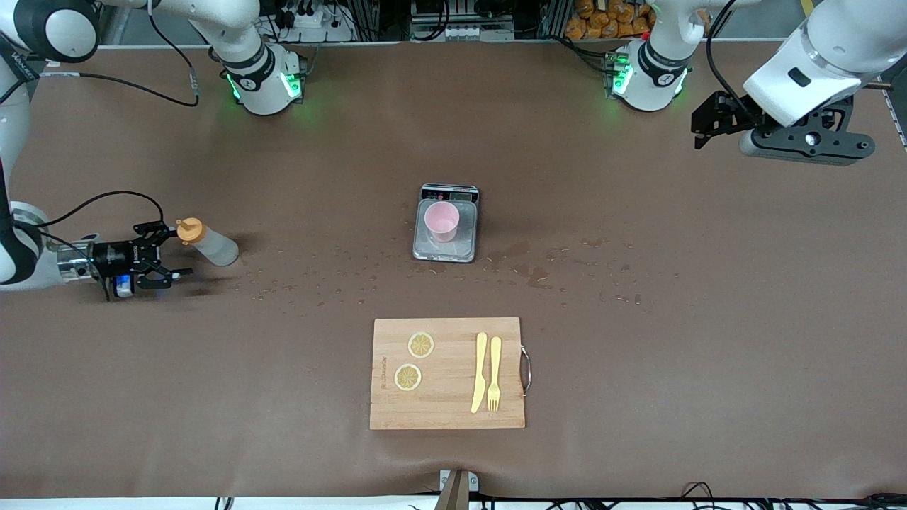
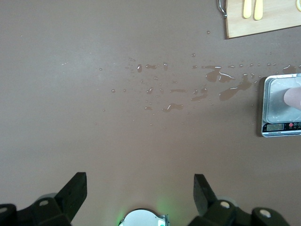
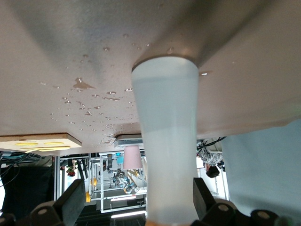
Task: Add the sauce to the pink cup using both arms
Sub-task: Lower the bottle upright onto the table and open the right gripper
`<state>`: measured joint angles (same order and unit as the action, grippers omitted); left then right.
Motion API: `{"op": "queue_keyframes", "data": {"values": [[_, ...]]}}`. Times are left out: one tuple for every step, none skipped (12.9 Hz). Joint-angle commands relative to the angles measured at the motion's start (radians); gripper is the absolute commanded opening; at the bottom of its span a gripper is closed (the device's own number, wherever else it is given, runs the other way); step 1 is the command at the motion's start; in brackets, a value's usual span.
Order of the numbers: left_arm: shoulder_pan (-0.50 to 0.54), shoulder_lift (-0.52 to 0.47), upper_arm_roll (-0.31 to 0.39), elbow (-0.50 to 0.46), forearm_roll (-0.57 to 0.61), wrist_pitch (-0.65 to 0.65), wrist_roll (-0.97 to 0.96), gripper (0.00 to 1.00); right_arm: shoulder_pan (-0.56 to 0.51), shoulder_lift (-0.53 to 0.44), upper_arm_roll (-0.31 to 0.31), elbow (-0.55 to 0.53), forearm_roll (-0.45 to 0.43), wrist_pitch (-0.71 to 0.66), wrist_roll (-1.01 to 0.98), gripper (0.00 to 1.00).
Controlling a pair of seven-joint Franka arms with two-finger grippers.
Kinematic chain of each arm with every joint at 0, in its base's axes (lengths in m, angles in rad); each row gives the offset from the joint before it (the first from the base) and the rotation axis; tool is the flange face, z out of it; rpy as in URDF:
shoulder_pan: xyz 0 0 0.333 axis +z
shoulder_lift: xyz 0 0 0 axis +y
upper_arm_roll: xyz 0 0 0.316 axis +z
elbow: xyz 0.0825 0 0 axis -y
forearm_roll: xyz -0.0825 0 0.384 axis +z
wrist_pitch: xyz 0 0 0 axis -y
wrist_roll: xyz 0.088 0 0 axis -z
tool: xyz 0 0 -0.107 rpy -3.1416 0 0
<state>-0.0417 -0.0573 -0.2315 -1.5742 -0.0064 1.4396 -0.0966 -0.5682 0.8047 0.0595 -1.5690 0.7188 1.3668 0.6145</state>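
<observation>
The sauce bottle (image 1: 211, 244), translucent with an orange cap, rests its base on the brown table toward the right arm's end. It stands upright, its cap just beyond the fingertips of my right gripper (image 1: 177, 251), which is open. In the right wrist view the bottle (image 3: 165, 141) takes up only part of the gap, with space showing beside it. The pink cup (image 1: 443, 219) stands upright on the grey scale (image 1: 445, 249) at mid-table, also seen small in the right wrist view (image 3: 132, 157). My left gripper (image 1: 703, 126) waits open in the air near the left arm's base, holding nothing (image 2: 141, 188).
A wooden cutting board (image 1: 448, 411) lies nearer the front camera than the scale, with two lemon slices (image 1: 421, 345), a yellow knife (image 1: 480, 372) and a fork (image 1: 494, 372). Liquid drops (image 1: 538, 273) dot the table beside the scale.
</observation>
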Motion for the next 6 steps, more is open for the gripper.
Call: {"op": "queue_keyframes", "data": {"values": [[0.009,0.001,-0.011,0.008,-0.018,-0.011,-0.018,1.0,0.028,-0.01,0.002,0.059,-0.042,-0.05,0.039,1.0],[0.013,0.001,-0.011,0.01,-0.02,-0.011,-0.017,1.0,0.03,-0.013,0.002,0.082,-0.05,-0.069,0.044,1.0],[0.014,0.001,-0.011,0.008,-0.018,-0.013,-0.017,1.0,0.031,-0.015,0.002,0.11,-0.071,-0.081,0.062,1.0],[0.016,0.001,-0.011,0.007,-0.018,-0.011,-0.017,1.0,0.031,-0.021,0.002,0.141,-0.096,-0.095,0.074,1.0],[0.016,0.001,-0.008,0.008,-0.017,-0.011,-0.018,1.0,0.031,-0.025,0.005,0.167,-0.123,-0.115,0.074,1.0],[0.016,0.002,-0.008,0.01,-0.012,-0.011,-0.018,1.0,0.037,-0.039,0.006,0.188,-0.139,-0.15,0.074,1.0]]}}
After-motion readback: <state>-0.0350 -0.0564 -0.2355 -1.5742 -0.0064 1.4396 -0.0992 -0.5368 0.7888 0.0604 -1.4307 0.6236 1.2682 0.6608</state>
